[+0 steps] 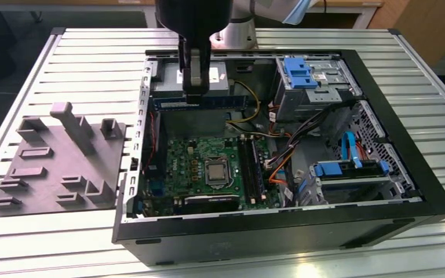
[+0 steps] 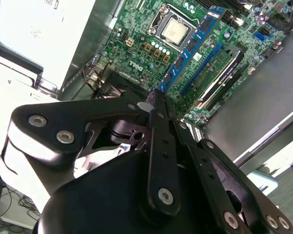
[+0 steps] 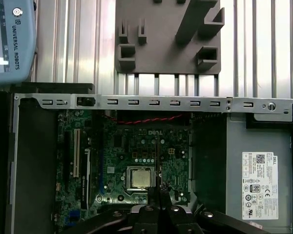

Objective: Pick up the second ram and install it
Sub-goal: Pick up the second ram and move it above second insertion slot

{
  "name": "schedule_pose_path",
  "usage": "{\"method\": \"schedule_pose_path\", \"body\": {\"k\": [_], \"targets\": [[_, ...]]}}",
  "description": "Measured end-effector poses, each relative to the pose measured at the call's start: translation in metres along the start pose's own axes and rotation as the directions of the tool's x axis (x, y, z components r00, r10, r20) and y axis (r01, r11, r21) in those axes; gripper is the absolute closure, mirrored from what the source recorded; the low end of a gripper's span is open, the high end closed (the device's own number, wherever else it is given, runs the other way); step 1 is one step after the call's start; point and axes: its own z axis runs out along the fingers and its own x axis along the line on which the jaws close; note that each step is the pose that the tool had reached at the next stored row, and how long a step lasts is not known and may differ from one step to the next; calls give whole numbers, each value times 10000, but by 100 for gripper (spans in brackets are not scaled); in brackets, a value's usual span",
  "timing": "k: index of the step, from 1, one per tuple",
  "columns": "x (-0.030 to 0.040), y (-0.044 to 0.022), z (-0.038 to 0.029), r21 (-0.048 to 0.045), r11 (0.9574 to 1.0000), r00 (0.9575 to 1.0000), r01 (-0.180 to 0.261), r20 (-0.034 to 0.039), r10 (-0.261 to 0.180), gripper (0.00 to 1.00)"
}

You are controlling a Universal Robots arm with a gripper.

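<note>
Blue second ram point(image 2: 193, 44) sits clamped in end effector point(image 2: 156, 99), second wrist view.

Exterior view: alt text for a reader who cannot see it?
The gripper, shut on the second ram, holds it level above an open computer case whose motherboard lies exposed. A grey holder tray sits on the slatted table at the exterior view's left.

- The setting is presenting as a robotics lab or workshop.
- A slatted aluminium table point(image 1: 83, 52) is carrying an opened computer case point(image 1: 284, 234) with its motherboard point(image 1: 199, 159) showing, beside a grey holder tray point(image 1: 53, 174).
- An industrial robot arm point(image 1: 195, 17) is hanging over the case, its pincer point(image 1: 195, 95) clamping the second ram point(image 1: 226, 102).
- Wooden furniture point(image 1: 439, 29) is standing beyond the table.
</note>
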Motion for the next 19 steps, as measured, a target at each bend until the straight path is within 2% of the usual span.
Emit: {"method": "schedule_pose_path", "body": {"k": [9,19], "targets": [[1,-71,26,0,10000,10000,0,-1,0,88],[4,-132,97,-2,10000,10000,1,-1,-1,88]]}}
